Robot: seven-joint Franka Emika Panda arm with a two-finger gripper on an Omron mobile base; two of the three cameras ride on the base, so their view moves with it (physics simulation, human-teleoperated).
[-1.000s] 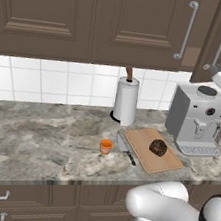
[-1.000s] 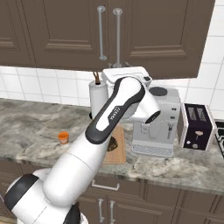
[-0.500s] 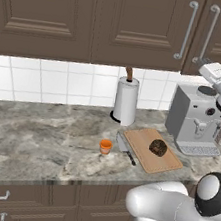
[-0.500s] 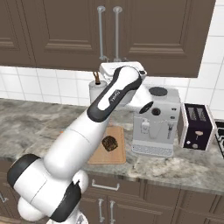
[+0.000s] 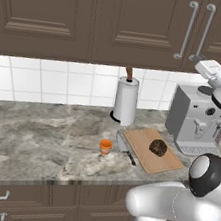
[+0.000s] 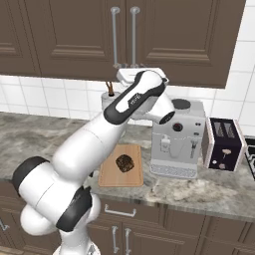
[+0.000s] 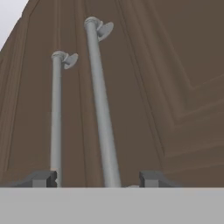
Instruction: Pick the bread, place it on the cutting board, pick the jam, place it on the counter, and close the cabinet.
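Nearest me, the long grey-brown marbled stone counter (image 5: 36, 141) runs with its thick rounded front edge toward the base, and its left stretch gives open room. The tiny orange tapered jam jar (image 5: 105, 146) stands upright on the stone, just left of a dark-handled knife (image 5: 125, 149) and apart from the flat light-brown wooden cutting board (image 5: 167, 162). The small dark brown lumpy bread loaf (image 5: 158, 147) rests on the board's middle; I also see it in the right base view (image 6: 124, 163). Behind the board stands a white paper-towel roll (image 5: 126, 102); to the right sit a silver coffee machine (image 6: 175, 144) and a black toaster (image 6: 222, 144).

Farthest and highest, the dark brown raised-panel upper cabinet (image 5: 121, 23) shows both doors flush, silver bar handles (image 5: 187, 31) side by side. The two-finger gripper (image 7: 96, 178) sits close against the door faces at the lower ends of the handles. In the hand view one bar (image 7: 101, 105) rises between the two dark tips (image 7: 151, 178), the other near the left tip. I note the jaws spread wide, grasping nothing; contact with the bar I cannot tell.
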